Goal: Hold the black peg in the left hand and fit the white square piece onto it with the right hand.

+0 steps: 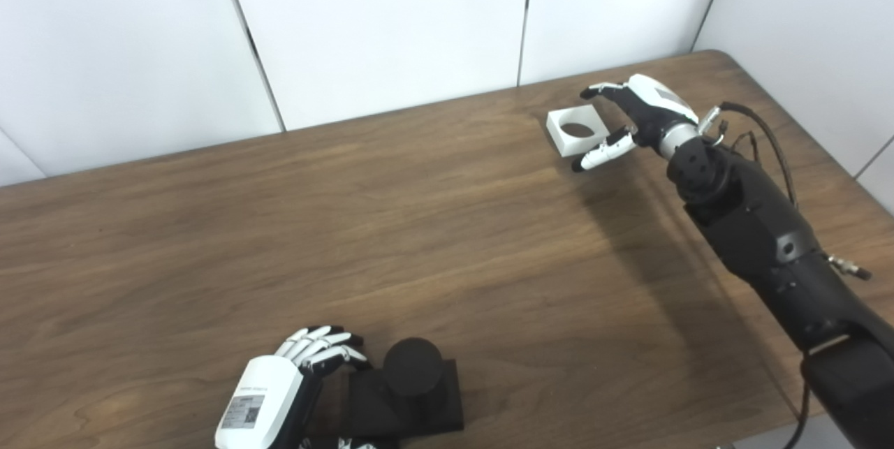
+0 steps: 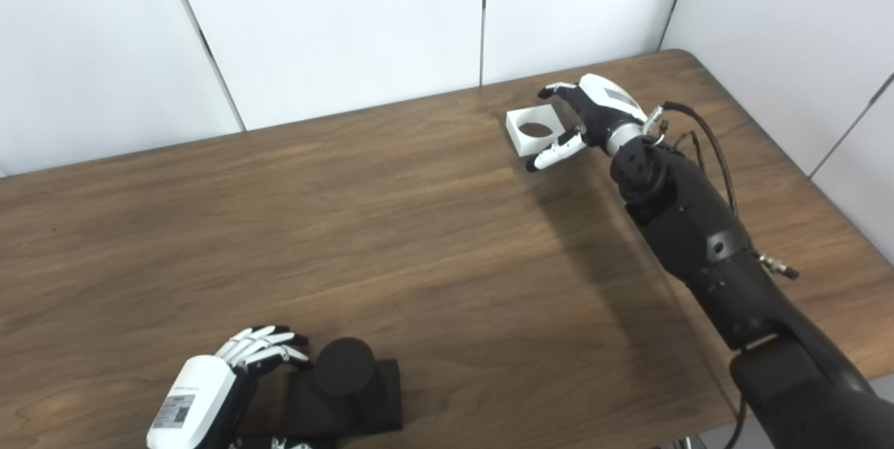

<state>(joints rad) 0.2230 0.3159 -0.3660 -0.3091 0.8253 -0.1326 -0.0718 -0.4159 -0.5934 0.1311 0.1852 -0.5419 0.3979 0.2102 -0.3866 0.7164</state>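
White fingers (image 1: 318, 346) tipped in black curl over the near left of the table, bunched together above the left edge of the black peg (image 1: 412, 365), a round post standing upright on a flat square black base (image 1: 433, 407). From where the cameras sit it is hard to tell whether those fingers are pressing on the base or only hanging close over it, so whether they grip anything I cannot say. The left hand (image 1: 279, 386) behind them shows its white back with a small printed label, and its arm drops out of sight at the bottom edge. Far across the table, near the back right, the right hand (image 1: 632, 121) is spread wide, fingers (image 1: 601, 91) reaching past the far side of the white square piece (image 1: 574, 129) and the thumb (image 1: 602, 152) pointing out along its near right corner, with a clear gap between them and nothing held. The white piece lies flat on the wood, its round hole facing up, just beside the open hand and well apart from the peg. Behind the right hand comes a silver wrist ring, then the bulky black arm (image 1: 761, 239) with a thin cable (image 1: 768, 135) looping along it, running down to the lower right corner. The brown wooden table (image 1: 349, 225) carries the arm's long shadow, and plain white wall panels (image 1: 384, 23) stand behind.
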